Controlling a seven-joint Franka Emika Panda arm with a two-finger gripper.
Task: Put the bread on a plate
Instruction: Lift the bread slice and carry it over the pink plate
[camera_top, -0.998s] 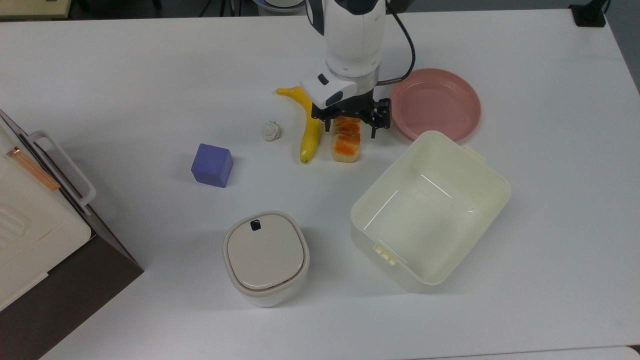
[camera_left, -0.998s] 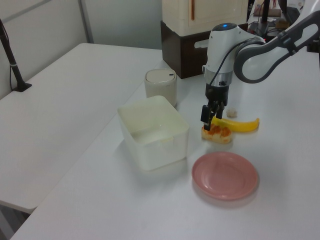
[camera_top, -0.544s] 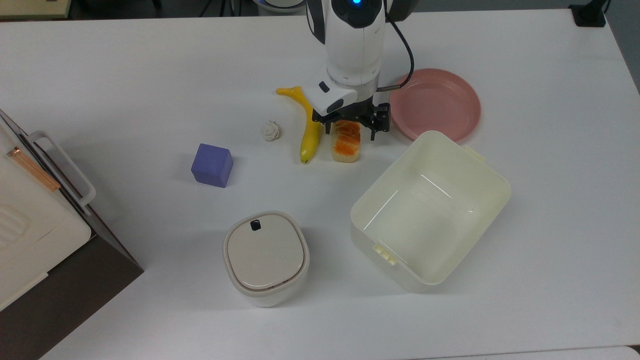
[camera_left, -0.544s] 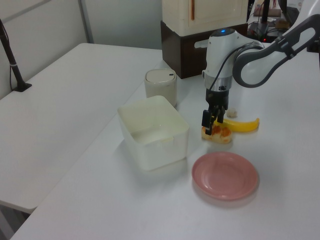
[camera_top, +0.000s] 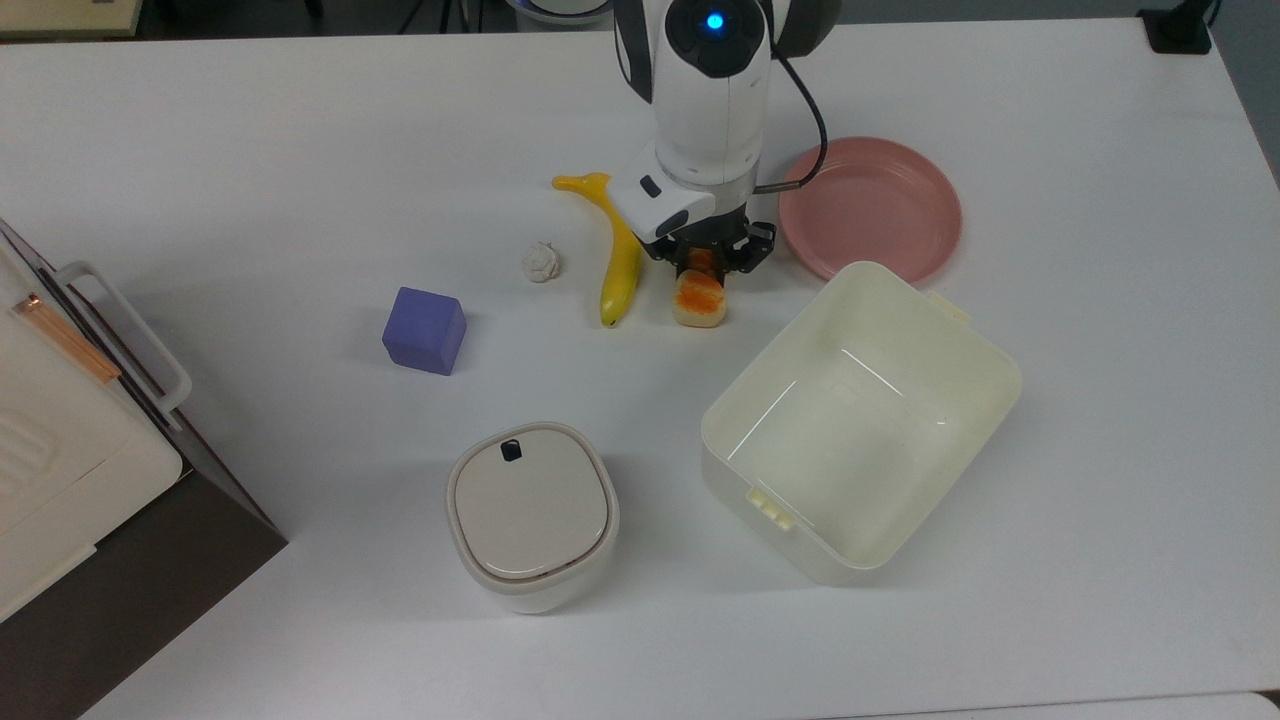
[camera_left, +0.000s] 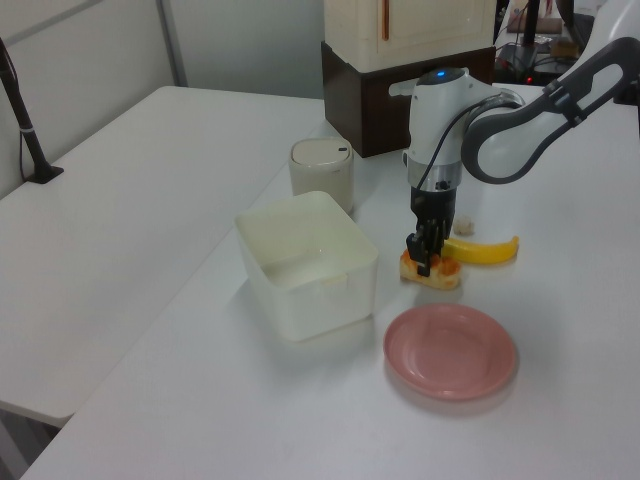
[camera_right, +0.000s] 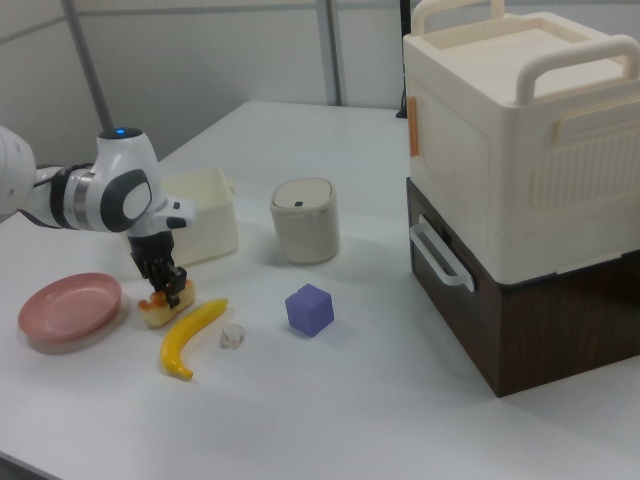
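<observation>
The bread (camera_top: 698, 300) is a small cream loaf with an orange-brown top, lying on the white table between the banana (camera_top: 620, 255) and the pink plate (camera_top: 870, 208). My gripper (camera_top: 706, 262) is down over the loaf's far end, its fingers shut on the bread from both sides. In the left view the gripper (camera_left: 424, 262) pinches the bread (camera_left: 440, 275) just behind the plate (camera_left: 450, 350). In the right view the gripper (camera_right: 168, 288) holds the bread (camera_right: 155, 312) right of the plate (camera_right: 68, 308). The plate has nothing on it.
A large cream tub (camera_top: 1000, 390) stands close in front of the plate and bread. A small white lumpy ball (camera_top: 541, 262) and a purple cube (camera_top: 424, 330) lie at the top view's left of the banana. A lidded canister (camera_top: 528, 512) and a big cream box (camera_top: 60, 440) stand further off.
The gripper has come down over the bread and its fingers have drawn in from a wide spread to grip the loaf. The bread shifted slightly.
</observation>
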